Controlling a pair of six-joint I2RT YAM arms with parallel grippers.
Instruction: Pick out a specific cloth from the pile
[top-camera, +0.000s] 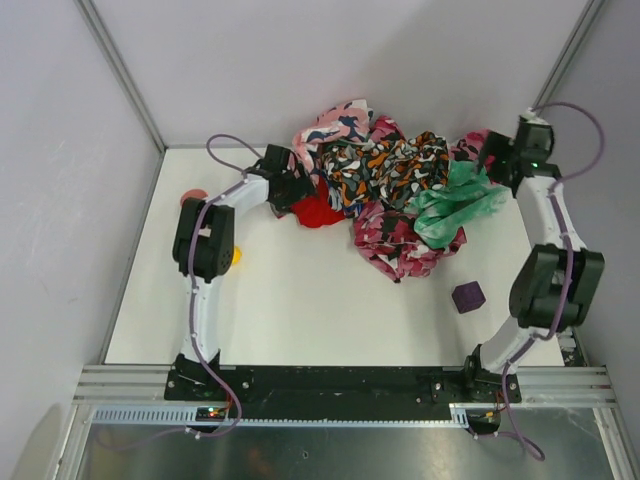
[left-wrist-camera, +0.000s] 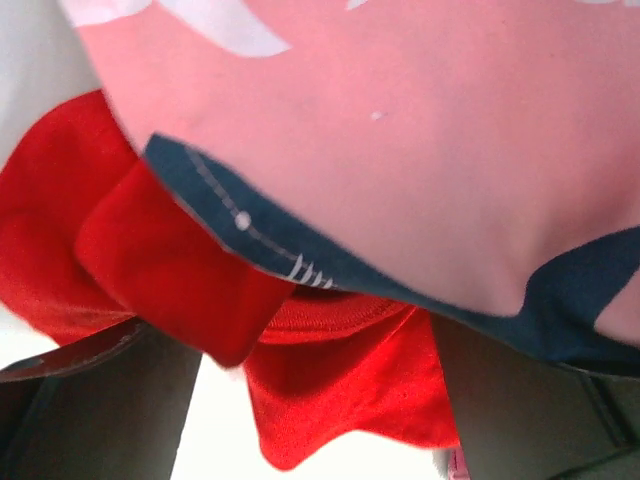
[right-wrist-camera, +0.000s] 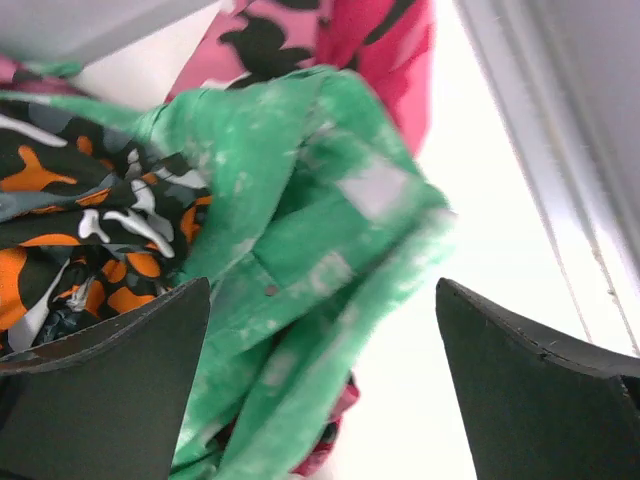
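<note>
Where the pile (top-camera: 395, 190) sits against the far wall of the table (top-camera: 300, 310), the cloth (top-camera: 318, 210) lies at the pile's left edge. It is plain red and partly tucked under the pink camouflage cloth (top-camera: 335, 128) at the pile's far-left corner. Only its outer folds show on the white surface.

Left gripper (left-wrist-camera: 305, 370): at the left edge of the pile, directly over the red cloth. Its jaws stand wide, one dark finger (left-wrist-camera: 90, 400) on each side of the wrist view. A fold of red fabric lies in the gap, and a navy-hemmed pink panel overhangs it from above. Whether either finger touches the fabric cannot be told.

Right gripper (right-wrist-camera: 320, 300): at the right edge of the pile, beside the green-white cloth (top-camera: 455, 205). Its jaws are spread fully and grip nothing. Green fabric fills the left part of the gap and runs up against the left finger (right-wrist-camera: 110, 390); the right finger stands clear over bare table.

Other items noted:
- The orange-black-white camouflage cloth (top-camera: 385, 165) crowns the middle of the pile.
- The magenta floral cloth (top-camera: 400, 245) forms its near edge.
- A purple block (top-camera: 468, 296) rests on the table near the pile's near-right side, apart from it.
</note>
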